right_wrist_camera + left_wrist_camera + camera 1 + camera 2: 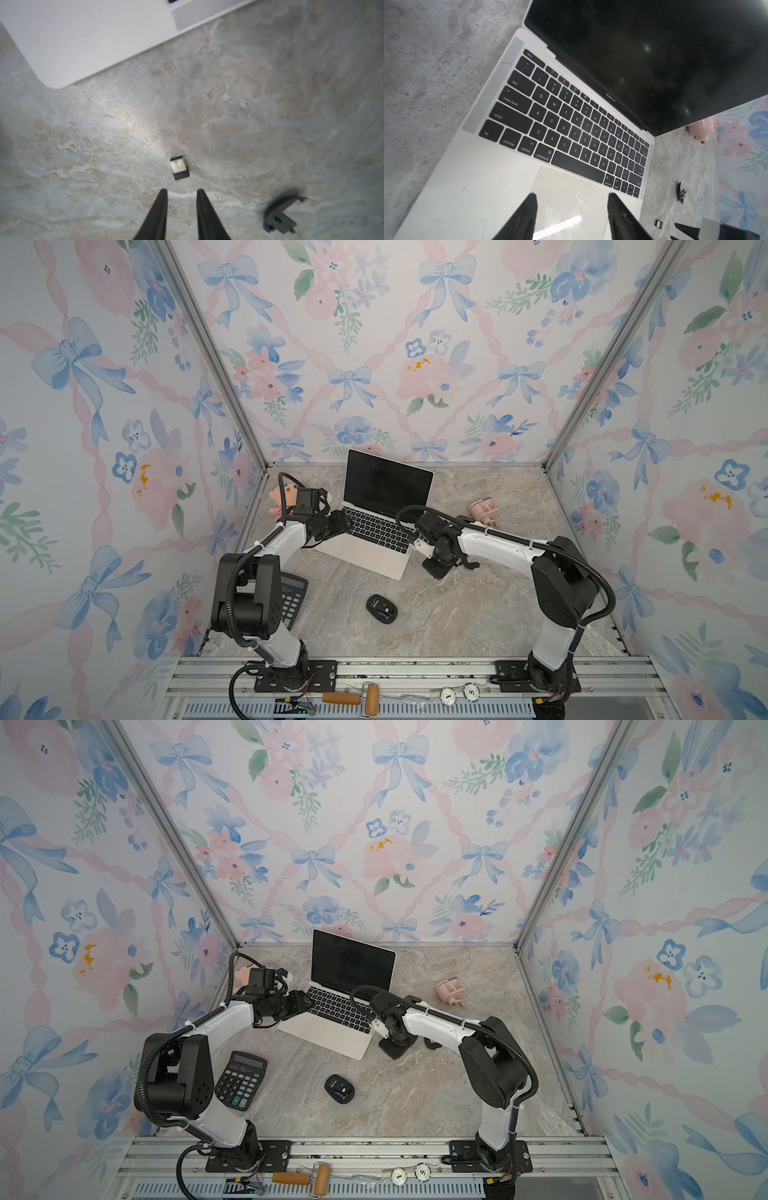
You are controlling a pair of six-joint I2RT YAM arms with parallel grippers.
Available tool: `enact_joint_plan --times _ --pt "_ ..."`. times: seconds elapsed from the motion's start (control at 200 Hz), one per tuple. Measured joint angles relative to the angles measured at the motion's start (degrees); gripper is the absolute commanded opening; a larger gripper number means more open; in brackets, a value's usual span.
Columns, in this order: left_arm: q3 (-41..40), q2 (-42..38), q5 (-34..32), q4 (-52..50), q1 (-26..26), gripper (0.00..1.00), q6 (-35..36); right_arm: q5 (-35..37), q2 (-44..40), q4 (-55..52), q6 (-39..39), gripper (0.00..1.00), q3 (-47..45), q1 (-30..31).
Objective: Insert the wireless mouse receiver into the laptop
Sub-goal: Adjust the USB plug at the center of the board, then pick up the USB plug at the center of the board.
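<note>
From above I cannot find the wireless mouse receiver: the right arm's wrist covers that patch of tabletop in both top views. The right wrist view gives it to me. The wireless mouse receiver (179, 168) lies loose on the marble tabletop (270, 104), just ahead of the right gripper (181, 190), whose fingers stand apart with nothing between them and do not touch it. It sits off the side edge of the laptop (83, 41), clear of it and in no port. The left wrist view shows it only as a tiny speck. There the left gripper (572, 194) hangs over the trackpad with its fingers spread and empty; I cannot tell whether the tips touch. The curved mouse cover piece (278, 216) lies near the receiver, apart from it. The mouse (381, 608) lies in front of the laptop with its shell off; what sits in its open bay is too small to read. The calculator (293, 599) is half hidden behind the left arm in a top view.
</note>
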Motion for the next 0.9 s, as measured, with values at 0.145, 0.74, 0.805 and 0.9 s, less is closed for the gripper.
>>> enact_joint_plan --times 0.145,0.74,0.805,0.9 --pt "0.0 0.0 0.22 0.0 0.0 0.58 0.2 0.15 0.0 0.39 -3.82 0.4 -0.61 -0.31" --pt "0.0 0.0 0.28 -0.02 0.0 0.58 0.46 -0.13 3.52 0.52 -7.74 0.37 -0.37 -1.84" --pt "0.0 0.0 0.28 -0.02 0.0 0.58 0.66 -0.13 3.91 0.52 -7.91 0.36 -0.37 -1.84" --pt "0.0 0.0 0.26 -0.02 0.0 0.58 0.92 -0.15 4.59 0.48 -8.09 0.34 -0.15 -1.84"
